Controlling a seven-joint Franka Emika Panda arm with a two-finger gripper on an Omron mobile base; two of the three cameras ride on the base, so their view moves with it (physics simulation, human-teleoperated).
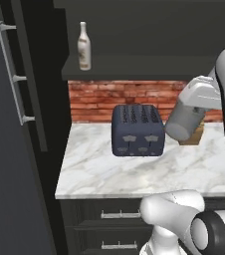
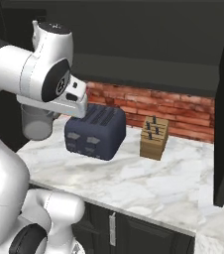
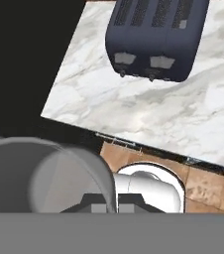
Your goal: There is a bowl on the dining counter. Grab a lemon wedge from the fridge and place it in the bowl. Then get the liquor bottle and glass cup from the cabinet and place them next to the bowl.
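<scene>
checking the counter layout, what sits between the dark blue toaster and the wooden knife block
Nothing: bare white marble counter separates the dark blue four-slot toaster from the wooden knife block, seen in the right base view.

We see the claw (image 2: 48,115) clamped on the cup (image 2: 36,122), held tilted above the counter (image 2: 148,173). Toaster (image 2: 95,131) sits just right of the claw, below hand level. Knife block (image 2: 153,138) stands farther right, against the brick wall (image 2: 178,111).

One liquor bottle (image 1: 84,46), one glass cup (image 1: 185,122), one toaster (image 1: 137,130), one knife block (image 2: 154,137).
</scene>
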